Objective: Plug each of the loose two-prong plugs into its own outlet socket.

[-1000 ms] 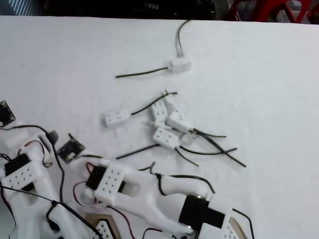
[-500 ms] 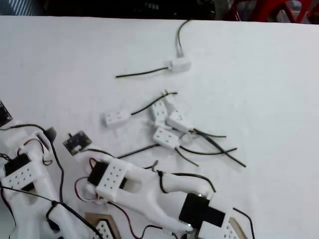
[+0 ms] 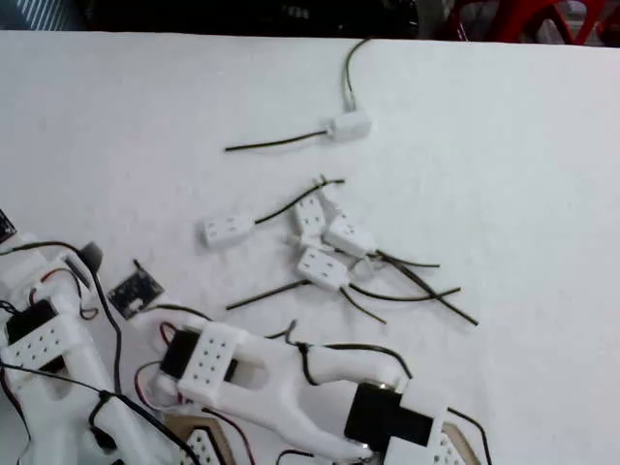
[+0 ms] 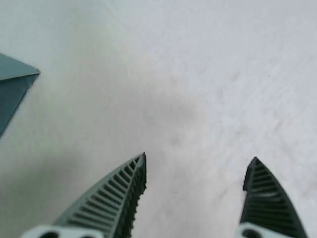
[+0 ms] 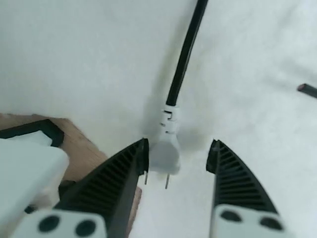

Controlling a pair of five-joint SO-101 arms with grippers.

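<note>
high: outlet sockets (image 3: 325, 242) clustered mid-counter (image 3: 504, 145), black cords (image 3: 407, 286) trailing | left wrist: left tool (image 4: 199, 156) spread apart over counter | right wrist: right tool (image 5: 179, 142) spread apart, two-prong plug (image 5: 164, 151) lying on counter between its fingers

Table (image 3: 523, 126) is covered from overhead by the high cam; close-up patches of it are caught past the left gripper (image 4: 199, 157) and right gripper (image 5: 180, 142) by the wrist cams.
</note>
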